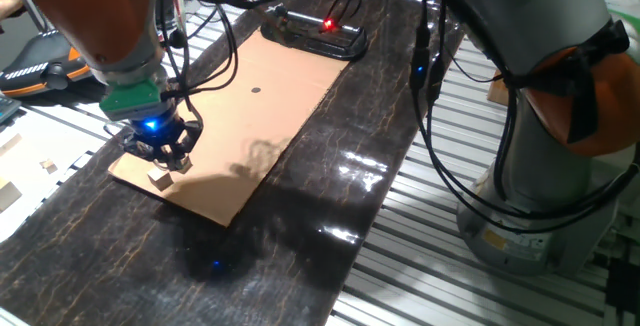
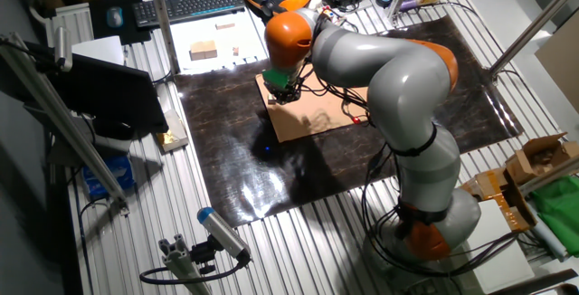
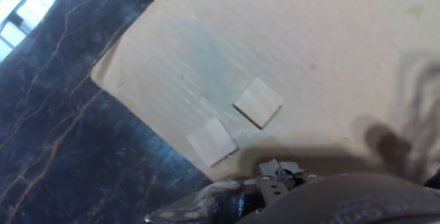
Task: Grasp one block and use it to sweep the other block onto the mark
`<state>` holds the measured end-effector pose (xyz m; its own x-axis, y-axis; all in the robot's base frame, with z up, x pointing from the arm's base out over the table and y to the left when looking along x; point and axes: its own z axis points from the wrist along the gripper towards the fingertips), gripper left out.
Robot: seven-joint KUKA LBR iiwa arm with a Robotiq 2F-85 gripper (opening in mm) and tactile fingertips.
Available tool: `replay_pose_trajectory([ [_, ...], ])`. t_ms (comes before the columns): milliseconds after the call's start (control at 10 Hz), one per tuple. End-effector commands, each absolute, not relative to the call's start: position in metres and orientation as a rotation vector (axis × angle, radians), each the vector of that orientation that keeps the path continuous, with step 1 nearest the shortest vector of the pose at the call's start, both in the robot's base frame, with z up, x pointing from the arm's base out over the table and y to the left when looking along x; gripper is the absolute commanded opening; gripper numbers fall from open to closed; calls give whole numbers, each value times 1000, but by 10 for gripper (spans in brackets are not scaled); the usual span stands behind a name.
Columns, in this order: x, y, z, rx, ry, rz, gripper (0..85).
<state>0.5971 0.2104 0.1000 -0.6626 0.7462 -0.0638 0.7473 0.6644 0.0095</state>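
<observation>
Two pale wooden blocks lie flat on the tan cardboard (image 3: 330, 38) near its corner, one (image 3: 258, 102) further in and the other (image 3: 212, 141) by the edge. Neither is held. From one fixed view both blocks show just below my gripper (image 1: 163, 154), which hovers low over that corner; the second block is partly hidden there. The mark (image 1: 256, 91) is a small dark dot farther up the cardboard (image 1: 270, 136), well away from the blocks. The other fixed view shows the gripper (image 2: 282, 92) at the sheet's left end. The fingers are too dark and blurred to read.
The cardboard lies on a dark marbled mat (image 1: 300, 246). A black device with a red light (image 1: 318, 30) sits at the sheet's far end. Cables hang over the table. The arm's base (image 1: 530, 206) stands to the right. Spare wooden pieces (image 2: 204, 51) lie off the mat.
</observation>
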Motion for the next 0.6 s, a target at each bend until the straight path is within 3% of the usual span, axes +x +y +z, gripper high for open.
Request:
replay_pose_trajectory([
  [0, 598, 210, 98, 1264, 2809, -17, 7],
  [500, 598, 210, 98, 1216, 2809, -28, 7],
])
